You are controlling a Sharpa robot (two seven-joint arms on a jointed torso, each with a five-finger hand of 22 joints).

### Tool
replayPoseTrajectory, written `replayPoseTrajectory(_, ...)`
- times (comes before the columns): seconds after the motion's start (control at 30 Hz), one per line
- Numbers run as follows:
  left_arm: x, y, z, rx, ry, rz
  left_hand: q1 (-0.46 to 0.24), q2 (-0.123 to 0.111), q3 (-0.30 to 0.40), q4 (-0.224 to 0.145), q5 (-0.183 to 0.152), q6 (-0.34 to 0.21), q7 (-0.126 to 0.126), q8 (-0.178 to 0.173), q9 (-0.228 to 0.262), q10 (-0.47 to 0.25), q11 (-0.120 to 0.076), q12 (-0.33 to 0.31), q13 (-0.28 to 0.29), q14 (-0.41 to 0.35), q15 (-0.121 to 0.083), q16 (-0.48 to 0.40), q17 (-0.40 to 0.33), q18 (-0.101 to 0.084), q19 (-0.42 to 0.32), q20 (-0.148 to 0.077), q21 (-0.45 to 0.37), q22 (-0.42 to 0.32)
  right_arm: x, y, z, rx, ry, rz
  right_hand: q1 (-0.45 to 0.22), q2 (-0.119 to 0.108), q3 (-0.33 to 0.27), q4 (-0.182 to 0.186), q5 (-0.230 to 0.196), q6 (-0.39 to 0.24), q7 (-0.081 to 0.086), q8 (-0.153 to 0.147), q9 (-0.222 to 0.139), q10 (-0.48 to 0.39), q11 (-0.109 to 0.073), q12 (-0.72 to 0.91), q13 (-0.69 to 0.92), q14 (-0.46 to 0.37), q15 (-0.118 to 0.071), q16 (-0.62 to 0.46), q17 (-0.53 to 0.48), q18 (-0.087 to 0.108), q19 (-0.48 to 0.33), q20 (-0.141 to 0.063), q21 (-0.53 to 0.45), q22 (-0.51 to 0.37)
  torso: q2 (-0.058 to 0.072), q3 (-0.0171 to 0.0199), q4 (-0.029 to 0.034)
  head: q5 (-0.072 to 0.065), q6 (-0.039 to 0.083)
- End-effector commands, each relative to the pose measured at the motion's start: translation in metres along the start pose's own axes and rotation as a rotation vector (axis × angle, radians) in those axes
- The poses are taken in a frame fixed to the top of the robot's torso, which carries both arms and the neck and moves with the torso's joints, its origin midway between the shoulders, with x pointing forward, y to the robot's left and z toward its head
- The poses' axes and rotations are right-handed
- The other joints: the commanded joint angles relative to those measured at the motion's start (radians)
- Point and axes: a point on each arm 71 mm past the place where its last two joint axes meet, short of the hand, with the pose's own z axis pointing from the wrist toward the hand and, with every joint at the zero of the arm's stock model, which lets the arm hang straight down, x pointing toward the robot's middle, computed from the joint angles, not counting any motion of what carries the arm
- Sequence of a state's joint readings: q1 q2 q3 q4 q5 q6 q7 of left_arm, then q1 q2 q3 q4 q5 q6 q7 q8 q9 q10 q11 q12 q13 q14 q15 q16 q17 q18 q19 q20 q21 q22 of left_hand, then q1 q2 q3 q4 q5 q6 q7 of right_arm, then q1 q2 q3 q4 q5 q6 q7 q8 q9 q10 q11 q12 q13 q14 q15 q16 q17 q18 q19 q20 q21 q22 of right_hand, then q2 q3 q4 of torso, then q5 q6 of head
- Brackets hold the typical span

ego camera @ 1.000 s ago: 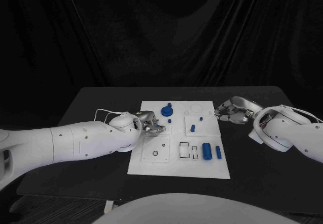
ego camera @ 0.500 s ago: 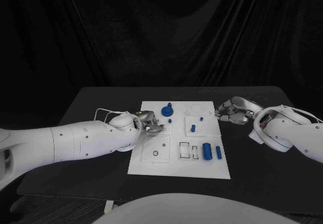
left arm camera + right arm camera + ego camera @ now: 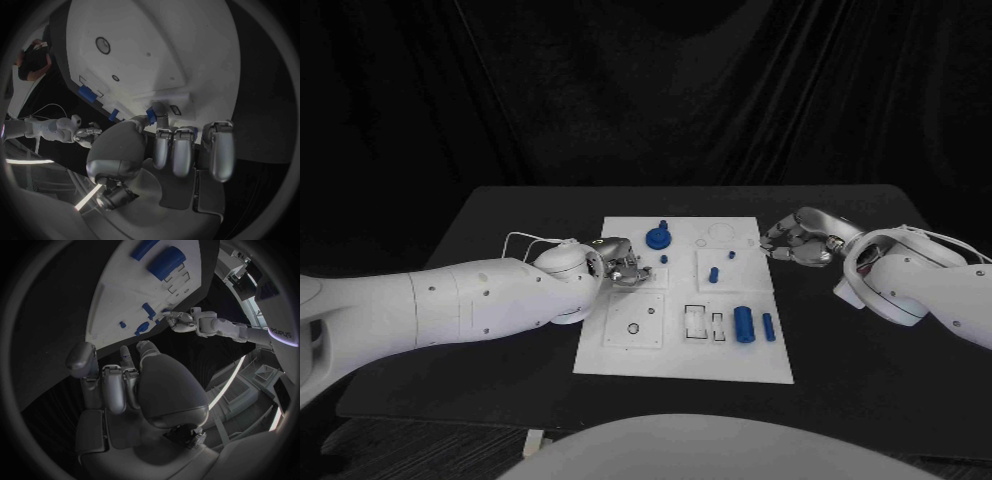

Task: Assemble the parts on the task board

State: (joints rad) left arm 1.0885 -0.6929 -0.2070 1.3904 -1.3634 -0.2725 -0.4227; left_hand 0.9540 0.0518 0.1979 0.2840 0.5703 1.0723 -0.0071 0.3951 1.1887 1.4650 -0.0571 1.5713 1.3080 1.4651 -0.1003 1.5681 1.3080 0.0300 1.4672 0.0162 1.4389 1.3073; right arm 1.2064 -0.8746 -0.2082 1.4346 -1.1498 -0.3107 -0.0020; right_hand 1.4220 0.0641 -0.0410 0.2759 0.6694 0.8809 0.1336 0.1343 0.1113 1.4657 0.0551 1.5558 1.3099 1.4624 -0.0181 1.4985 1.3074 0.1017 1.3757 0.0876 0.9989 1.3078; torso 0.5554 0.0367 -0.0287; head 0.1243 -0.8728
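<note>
We saw the white task board (image 3: 684, 345) lying flat in the middle of the black table (image 3: 502, 215). Small blue parts sat on it. A round blue part with a peg on top (image 3: 658, 237) stood near the far edge. A short blue peg (image 3: 713, 274) stood near the middle. A fat blue roller (image 3: 744, 325) and a thin blue rod (image 3: 767, 323) lay side by side near the right edge, close to us.

The left hand (image 3: 623, 267) was at the left side of the board. In the left wrist view, we saw its fingers (image 3: 173, 150) curled in, and a small blue piece (image 3: 150, 115) showed at the tip of one finger. We could not tell if the hand was holding it.

The right hand (image 3: 793, 240) was just past the right edge of the board, near the far corner. Its fingers (image 3: 115, 387) were curled in, and we saw nothing in them.
</note>
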Motion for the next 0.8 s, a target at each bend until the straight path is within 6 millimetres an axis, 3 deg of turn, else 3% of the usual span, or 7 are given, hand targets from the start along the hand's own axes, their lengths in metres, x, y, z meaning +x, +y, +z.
replayPoseTrajectory(0.03, 0.0102, 0.0005, -0.0005, 0.001, 0.056, 0.014, 0.014, 0.001, 0.009, -0.001, 0.006, 0.008, 0.001, 0.006, 0.002, 0.106, -0.01, -0.001, 0.263, 0.106, -0.006, 0.003, 0.263, 0.001, 0.036, -0.006, 0.003, 0.222, 0.0013, -0.001, -0.0004, 0.013, 0.006, -0.003, 0.011, 0.003, 0.004, 0.0, 0.005, 0.005, 0.001, 0.005, 0.001, 0.074, -0.005, -0.006, 0.228, 0.076, -0.003, -0.006, 0.171, 0.009, -0.005, -0.003, -0.002, 0.113, 0.0, 0.0003, 0.0, 0.001, 0.0)
replayPoseTrajectory(0.23, 0.0103, 0.0003, -0.0001, -0.001, 0.057, 0.015, 0.037, 0.003, 0.026, -0.009, 0.002, 0.011, -0.002, 0.005, 0.005, 0.106, -0.012, -0.001, 0.263, 0.106, -0.009, 0.003, 0.263, 0.001, 0.038, -0.009, 0.006, 0.223, 0.0014, -0.0009, -0.0004, 0.012, 0.006, -0.003, 0.011, 0.003, 0.004, 0.0, 0.005, 0.005, 0.001, 0.005, 0.001, 0.074, -0.005, -0.006, 0.228, 0.076, -0.003, -0.006, 0.171, 0.009, -0.005, -0.003, -0.002, 0.113, 0.0, 0.0002, 0.0001, 0.0, 0.0)
replayPoseTrajectory(0.37, 0.0102, 0.0008, 0.0, -0.006, 0.055, 0.014, 0.058, -0.009, 0.04, -0.017, -0.039, 0.014, -0.003, 0.003, 0.008, 0.106, -0.014, -0.001, 0.263, 0.106, -0.011, 0.003, 0.263, 0.0, 0.04, -0.012, 0.008, 0.224, 0.0013, -0.001, -0.0007, 0.012, 0.005, -0.003, 0.011, 0.003, 0.004, 0.0, 0.005, 0.005, 0.001, 0.005, 0.001, 0.074, -0.005, -0.006, 0.228, 0.076, -0.003, -0.006, 0.171, 0.009, -0.005, -0.003, -0.002, 0.113, 0.0, 0.0002, -0.0002, 0.001, 0.0)
replayPoseTrajectory(0.5, 0.0095, 0.0016, -0.0001, -0.011, 0.046, 0.01, 0.024, -0.026, 0.004, 0.004, -0.287, 0.025, -0.001, -0.004, 0.008, 0.106, -0.014, -0.001, 0.263, 0.106, -0.012, 0.003, 0.263, 0.0, 0.042, -0.013, 0.008, 0.224, 0.0011, -0.0012, -0.001, 0.013, 0.004, -0.002, 0.011, 0.003, 0.004, 0.0, 0.005, 0.005, 0.001, 0.005, 0.001, 0.074, -0.005, -0.006, 0.228, 0.076, -0.003, -0.006, 0.171, 0.009, -0.005, -0.003, -0.002, 0.113, 0.0, 0.0002, -0.0002, 0.001, 0.0)
replayPoseTrajectory(0.57, 0.0092, 0.0017, -0.0001, -0.013, 0.041, 0.008, -0.001, -0.025, -0.019, 0.007, -0.342, 0.028, 0.0, -0.008, 0.007, 0.106, -0.013, -0.001, 0.263, 0.106, -0.011, 0.003, 0.263, -0.001, 0.043, -0.013, 0.009, 0.224, 0.001, -0.0013, -0.0011, 0.013, 0.003, -0.002, 0.011, 0.003, 0.004, 0.0, 0.005, 0.005, 0.001, 0.005, 0.001, 0.074, -0.005, -0.006, 0.228, 0.076, -0.003, -0.006, 0.171, 0.009, -0.005, -0.003, -0.002, 0.113, 0.0, 0.0001, -0.0001, 0.0, 0.0)
replayPoseTrajectory(0.63, 0.009, 0.0017, 0.0001, -0.013, 0.039, 0.007, -0.016, -0.018, -0.031, 0.009, -0.353, 0.03, 0.0, -0.01, 0.007, 0.106, -0.013, -0.001, 0.263, 0.106, -0.011, 0.003, 0.263, -0.001, 0.043, -0.013, 0.01, 0.225, 0.001, -0.0014, -0.0011, 0.013, 0.003, -0.002, 0.012, 0.002, 0.006, 0.0, 0.005, 0.007, 0.002, 0.006, 0.001, 0.074, -0.005, -0.006, 0.229, 0.076, -0.003, -0.006, 0.17, 0.009, -0.005, -0.003, -0.002, 0.113, 0.0, 0.0001, 0.0001, 0.0, 0.0)
replayPoseTrajectory(0.8, 0.0092, 0.0005, 0.0009, -0.011, 0.041, 0.009, -0.018, -0.002, -0.039, 0.003, -0.278, 0.036, -0.003, -0.014, 0.008, 0.106, -0.015, -0.001, 0.263, 0.106, -0.012, 0.003, 0.263, -0.001, 0.044, -0.014, 0.011, 0.225, 0.001, -0.0014, -0.0014, 0.013, 0.003, -0.002, 0.012, 0.002, 0.006, 0.0, 0.005, 0.007, 0.002, 0.006, 0.001, 0.074, -0.005, -0.006, 0.229, 0.076, -0.003, -0.006, 0.17, 0.009, -0.005, -0.003, -0.002, 0.113, 0.0, 0.0001, 0.0001, 0.0, 0.0)
